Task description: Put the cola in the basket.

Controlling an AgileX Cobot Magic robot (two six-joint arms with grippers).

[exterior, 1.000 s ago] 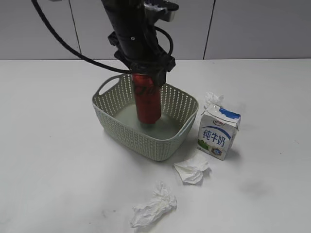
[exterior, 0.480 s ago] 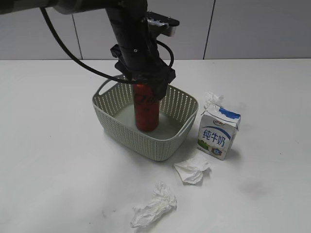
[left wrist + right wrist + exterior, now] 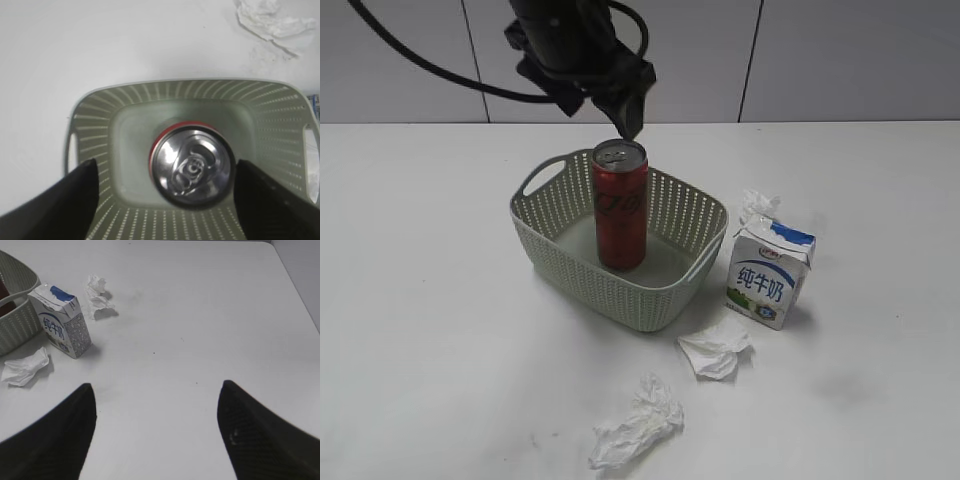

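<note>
The cola (image 3: pixel 621 205), a tall slim red can with a silver top, stands upright inside the pale grey-green basket (image 3: pixel 575 268). My left gripper (image 3: pixel 610 108) is open and hangs above the can, apart from it. In the left wrist view the can's silver top (image 3: pixel 192 167) sits between the two open black fingers (image 3: pixel 165 172), with the basket's perforated wall (image 3: pixel 165 92) around it. My right gripper (image 3: pixel 156 395) is open and empty over bare table; it does not show in the exterior view.
A blue-and-white milk carton (image 3: pixel 768 272) stands right of the basket, also in the right wrist view (image 3: pixel 61 325). Crumpled white tissues lie behind the carton (image 3: pixel 757 205), in front of the basket (image 3: pixel 716 350) and nearer the front edge (image 3: pixel 635 422).
My left gripper has let go of the cola and risen clear above it. The can now stands free in the basket.
</note>
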